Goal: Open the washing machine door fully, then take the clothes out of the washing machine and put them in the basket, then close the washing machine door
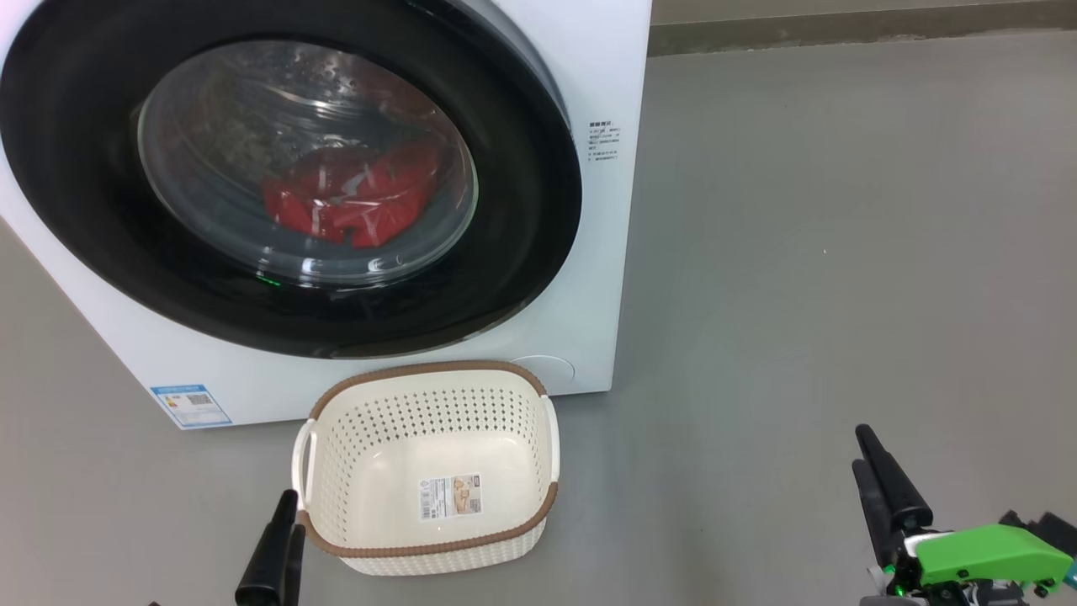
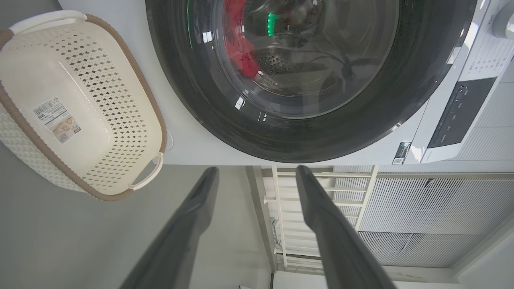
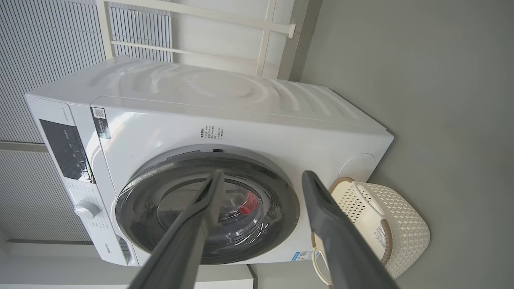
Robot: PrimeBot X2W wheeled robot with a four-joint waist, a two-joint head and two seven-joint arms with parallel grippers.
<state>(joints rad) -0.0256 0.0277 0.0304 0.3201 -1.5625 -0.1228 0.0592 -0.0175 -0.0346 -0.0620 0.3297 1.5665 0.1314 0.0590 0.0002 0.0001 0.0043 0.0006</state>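
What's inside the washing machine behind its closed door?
Through the round black-rimmed glass door, bright red fabric garments lie in the perforated steel drum. The door's black rim hides the drum's edges, so further pieces cannot be ruled out.

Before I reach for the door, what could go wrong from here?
1. The left gripper sits right beside the basket. Lifting it carelessly could knock the basket away from the washing machine.
2. The washing machine door looks shut, and its rim is glossy and rounded, so open fingers may slip off it.
3. The red clothes lie low in the drum. Pulled out loosely, they might drop beside the small basket rather than in it.
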